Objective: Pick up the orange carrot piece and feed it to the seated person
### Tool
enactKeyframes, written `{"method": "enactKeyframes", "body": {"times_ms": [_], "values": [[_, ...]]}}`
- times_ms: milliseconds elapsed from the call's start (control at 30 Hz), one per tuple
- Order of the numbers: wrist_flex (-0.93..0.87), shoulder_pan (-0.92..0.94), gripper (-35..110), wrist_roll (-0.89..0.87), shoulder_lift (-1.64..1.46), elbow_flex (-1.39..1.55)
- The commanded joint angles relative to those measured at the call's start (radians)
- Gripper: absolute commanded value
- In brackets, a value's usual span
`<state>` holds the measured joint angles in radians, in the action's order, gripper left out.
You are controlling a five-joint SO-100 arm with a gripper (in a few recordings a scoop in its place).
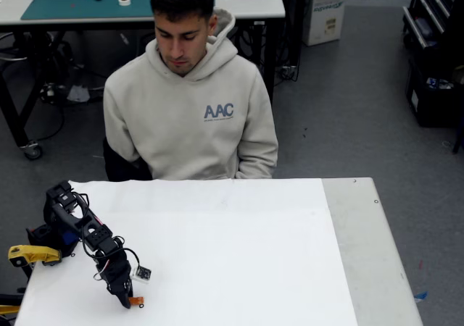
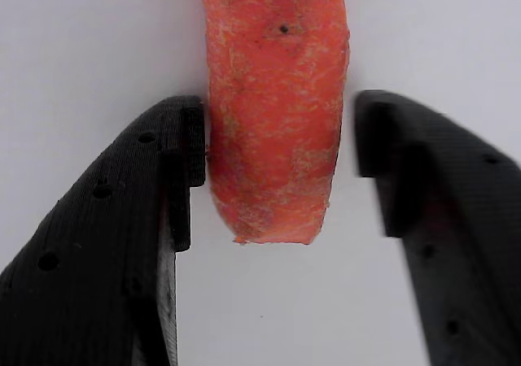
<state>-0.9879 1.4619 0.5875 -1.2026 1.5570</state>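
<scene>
1. One orange carrot piece lies flat on the white table; in the wrist view it runs down from the top centre of the frame, with a small dark speck near its upper end and a rough cut lower end
2. In the fixed view the carrot piece is a tiny orange stub at the lower left of the frame, near the table's front edge
3. Around it stands the black gripper, its jaws spread to either side of the carrot: the left finger touches or nearly touches the carrot's side, while the right finger stands slightly apart from it
4. In the fixed view the gripper points down at the table from the black arm in the lower left
5. Behind the table's far edge, at upper centre, sits the seated person in a light grey hoodie, well apart from the carrot
</scene>
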Motion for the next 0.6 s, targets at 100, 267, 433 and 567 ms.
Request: {"method": "enactKeyframes", "body": {"times_ms": [100, 267, 433, 567], "values": [[-0.005, 0.049, -2, 0.006, 0.003, 0.064], [-0.005, 0.049, -2, 0.006, 0.005, 0.077], [-0.017, 0.037, -2, 0.005, 0.002, 0.06], [-0.018, 0.02, -2, 0.005, 0.002, 0.06]]}}
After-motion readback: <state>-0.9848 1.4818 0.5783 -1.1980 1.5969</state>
